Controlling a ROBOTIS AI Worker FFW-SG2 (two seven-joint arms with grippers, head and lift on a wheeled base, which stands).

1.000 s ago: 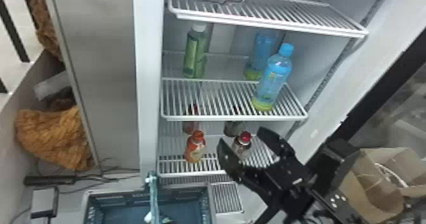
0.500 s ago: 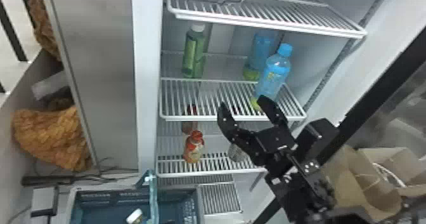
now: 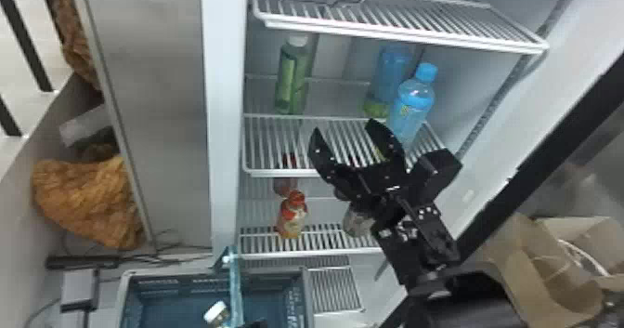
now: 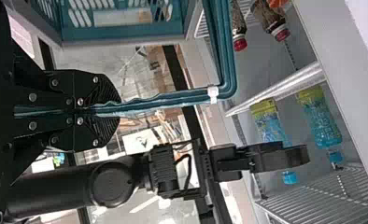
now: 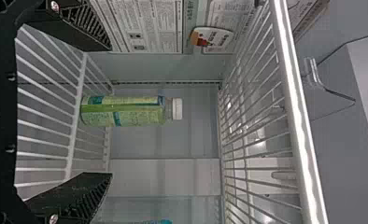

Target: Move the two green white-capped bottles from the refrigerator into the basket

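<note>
My right gripper (image 3: 344,129) stands open before the middle shelf, below and right of the upright green white-capped bottle (image 3: 291,78) in the head view. In the right wrist view, the bottle (image 5: 126,111) lies sideways beyond the open right gripper (image 5: 111,111), untouched. At the head view's bottom edge, a dark bit of my left gripper (image 3: 255,324) is by the handle of the teal basket (image 3: 304,299). The left wrist view has the left gripper (image 4: 119,108) shut on the basket handle (image 4: 173,97). A white cap (image 3: 217,312) shows inside the basket; its body is mostly cut off.
Blue-capped bottles (image 3: 415,101) stand right of the right gripper. An orange bottle (image 3: 292,215) and others are on the shelf below. An upper wire shelf (image 3: 394,29) hangs above the green bottle. A cardboard box (image 3: 543,276) sits at right.
My right gripper has moved forward and slightly up to the middle shelf, staying open. The basket moved a little left, then back, and more of the white cap inside shows.
</note>
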